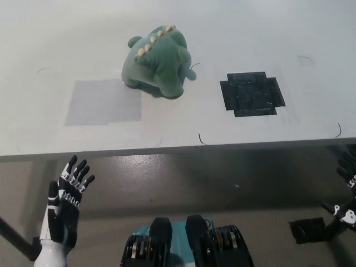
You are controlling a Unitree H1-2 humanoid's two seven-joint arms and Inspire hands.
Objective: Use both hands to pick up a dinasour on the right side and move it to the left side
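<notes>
I see the green plush dinosaur (157, 63) lying mid-desk, just past the far right corner of the grey patch (103, 102), black cross mark (252, 93) toward the right edge, left hand (66, 206) below the desk's (178, 133) near edge, fingers spread and empty, right hand (347, 189) cut off at the picture's edge, its fingers I cannot tell.

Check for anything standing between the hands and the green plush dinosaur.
Nothing visible does. The green plush dinosaur sits alone on the white table; the left hand and right hand hang below its front edge.

Green dinosaur (157, 63) sits on the counter (250, 33) between grey patch (103, 102) and black patch (252, 93) — both hands below the counter's edge.
</notes>
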